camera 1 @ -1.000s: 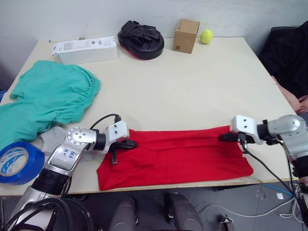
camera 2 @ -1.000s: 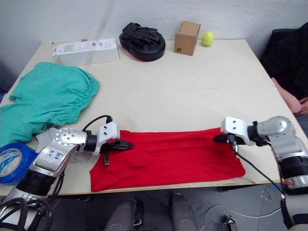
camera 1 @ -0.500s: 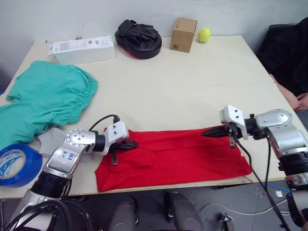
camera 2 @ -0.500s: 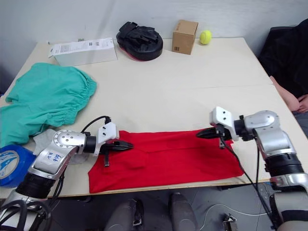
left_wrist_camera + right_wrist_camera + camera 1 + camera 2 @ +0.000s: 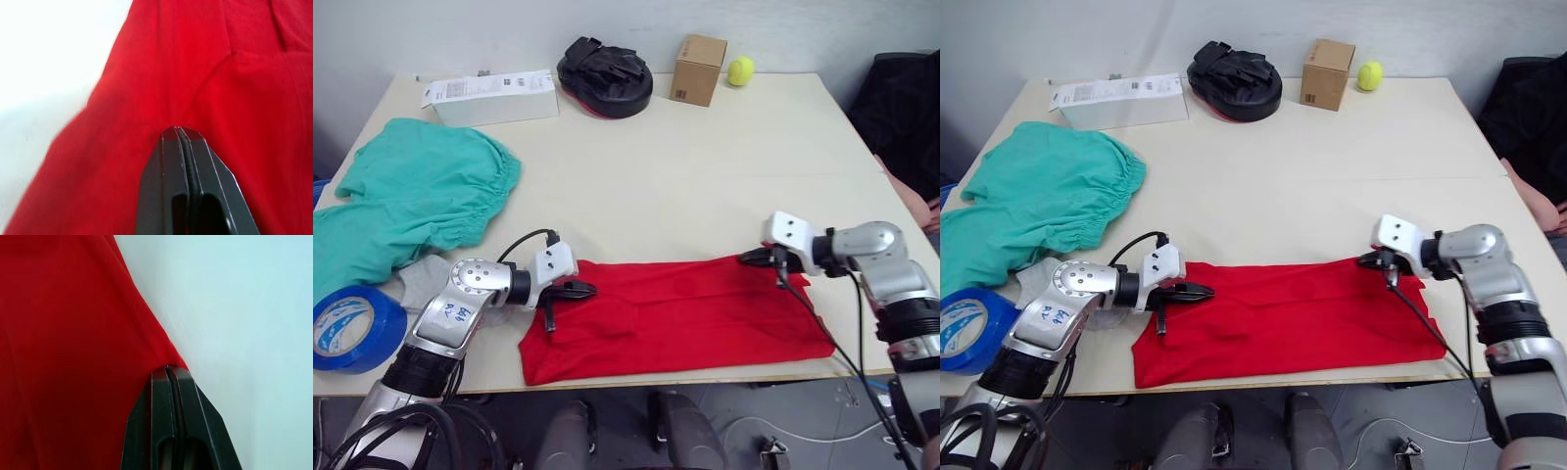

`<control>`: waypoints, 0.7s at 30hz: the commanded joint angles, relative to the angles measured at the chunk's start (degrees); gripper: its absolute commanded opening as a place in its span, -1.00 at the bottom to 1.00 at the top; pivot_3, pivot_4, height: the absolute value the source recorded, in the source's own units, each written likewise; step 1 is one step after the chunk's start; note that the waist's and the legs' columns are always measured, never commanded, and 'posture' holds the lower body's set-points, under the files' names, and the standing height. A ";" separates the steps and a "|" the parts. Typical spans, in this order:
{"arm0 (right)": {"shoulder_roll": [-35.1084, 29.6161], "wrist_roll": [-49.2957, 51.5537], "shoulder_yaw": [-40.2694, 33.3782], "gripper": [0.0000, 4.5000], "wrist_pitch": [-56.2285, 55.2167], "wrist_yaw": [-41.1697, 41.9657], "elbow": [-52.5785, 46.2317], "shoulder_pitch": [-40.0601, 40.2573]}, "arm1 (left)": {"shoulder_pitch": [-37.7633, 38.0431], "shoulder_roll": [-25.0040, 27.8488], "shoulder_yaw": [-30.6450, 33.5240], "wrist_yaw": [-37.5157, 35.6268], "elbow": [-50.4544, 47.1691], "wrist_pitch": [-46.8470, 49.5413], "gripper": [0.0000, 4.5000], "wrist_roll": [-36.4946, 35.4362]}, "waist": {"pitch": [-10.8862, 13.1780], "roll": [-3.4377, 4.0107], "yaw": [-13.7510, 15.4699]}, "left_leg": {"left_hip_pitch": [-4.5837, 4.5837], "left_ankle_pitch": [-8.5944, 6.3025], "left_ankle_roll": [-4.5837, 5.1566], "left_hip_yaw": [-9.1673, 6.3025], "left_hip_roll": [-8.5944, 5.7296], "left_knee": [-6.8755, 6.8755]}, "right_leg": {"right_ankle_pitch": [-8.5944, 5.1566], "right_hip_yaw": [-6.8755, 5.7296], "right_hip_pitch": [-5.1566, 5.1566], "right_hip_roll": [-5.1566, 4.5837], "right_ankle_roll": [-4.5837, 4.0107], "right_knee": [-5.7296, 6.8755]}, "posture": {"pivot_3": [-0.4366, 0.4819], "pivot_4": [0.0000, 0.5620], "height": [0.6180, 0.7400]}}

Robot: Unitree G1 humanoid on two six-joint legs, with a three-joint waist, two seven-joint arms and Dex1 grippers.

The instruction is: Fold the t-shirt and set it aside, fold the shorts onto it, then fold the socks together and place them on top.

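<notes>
Both end effectors, left (image 5: 579, 290) and right (image 5: 751, 259), were pinched on the far corners of the t-shirt (image 5: 675, 313), laid as a band at the counter's (image 5: 705, 186) near edge; the shirt fold was judged underway, the held edge next to be let go.

One red t-shirt (image 5: 675, 318). One pair of teal-green shorts (image 5: 406, 201). Grey socks (image 5: 423, 281) bunched beside the shorts, count unclear. One roll of blue tape (image 5: 352, 328). One white box (image 5: 489, 96). One black padded mitt (image 5: 605, 76). One small cardboard box (image 5: 697, 70). One yellow-green ball (image 5: 740, 70). One table (image 5: 705, 186).
</notes>
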 commanded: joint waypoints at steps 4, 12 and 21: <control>-1.93 0.97 -3.75 -1.00 -2.40 0.38 3.26 1.18 | -0.45 -0.27 0.77 0.42 0.66 -0.58 -0.98 0.20 | 0.00 0.01 -0.03 | 0.02 -0.13 -0.12 0.02 0.00 -0.01 | 0.00 -0.06 0.14 -0.06 -0.01 -0.10 | -0.05 -0.47 1.00; 0.07 7.58 -7.19 -1.00 0.20 2.16 -9.31 4.09 | -1.50 -0.41 2.17 0.26 1.11 -0.47 -0.98 -1.02 | 0.10 0.18 -0.21 | 0.03 0.05 0.12 0.01 0.05 -0.04 | 0.02 -0.14 0.13 0.01 0.05 -0.04 | -0.05 -0.47 1.00; -1.69 12.43 -10.75 -0.74 7.89 2.17 -22.47 8.26 | 0.29 2.63 6.59 -2.39 -4.35 4.29 -0.45 -6.38 | 0.10 0.19 0.08 | -0.02 0.03 0.09 -0.02 0.07 -0.12 | 0.02 -0.20 0.06 0.00 0.05 -0.11 | -0.05 -0.47 1.00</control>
